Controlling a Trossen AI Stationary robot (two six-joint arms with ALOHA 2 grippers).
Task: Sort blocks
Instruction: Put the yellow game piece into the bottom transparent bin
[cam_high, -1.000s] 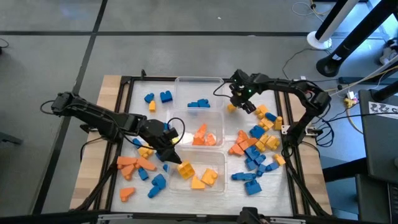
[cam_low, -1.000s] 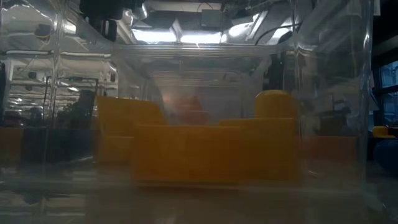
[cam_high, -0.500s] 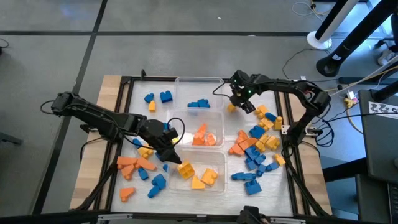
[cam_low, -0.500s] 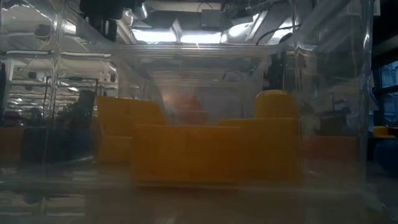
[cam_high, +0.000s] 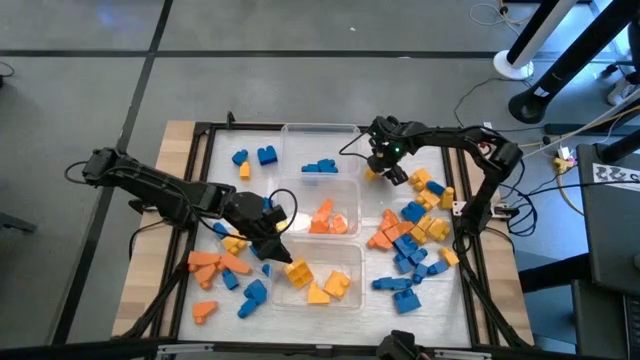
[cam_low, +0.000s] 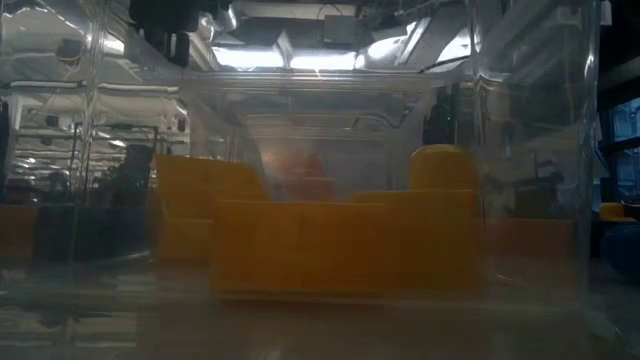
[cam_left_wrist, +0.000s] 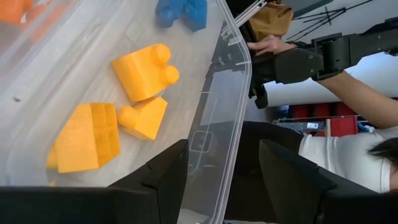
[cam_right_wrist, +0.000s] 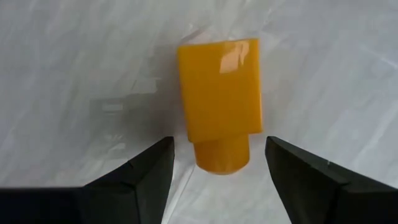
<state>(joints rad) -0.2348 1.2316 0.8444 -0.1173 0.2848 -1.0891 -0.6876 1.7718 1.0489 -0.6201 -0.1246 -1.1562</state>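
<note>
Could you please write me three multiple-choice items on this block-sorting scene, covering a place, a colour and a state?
1. Where is the left gripper?
A. at the tub of yellow blocks
B. over the far blue blocks

2. What colour is the block ahead of the right gripper?
A. blue
B. yellow

3. How do the right gripper's fingers stand?
A. apart, empty
B. shut on a block

Answers: 1 A, the left wrist view shows the tub's rim between its fingers; 2 B, right wrist view; 3 A, the block lies beyond them.
</note>
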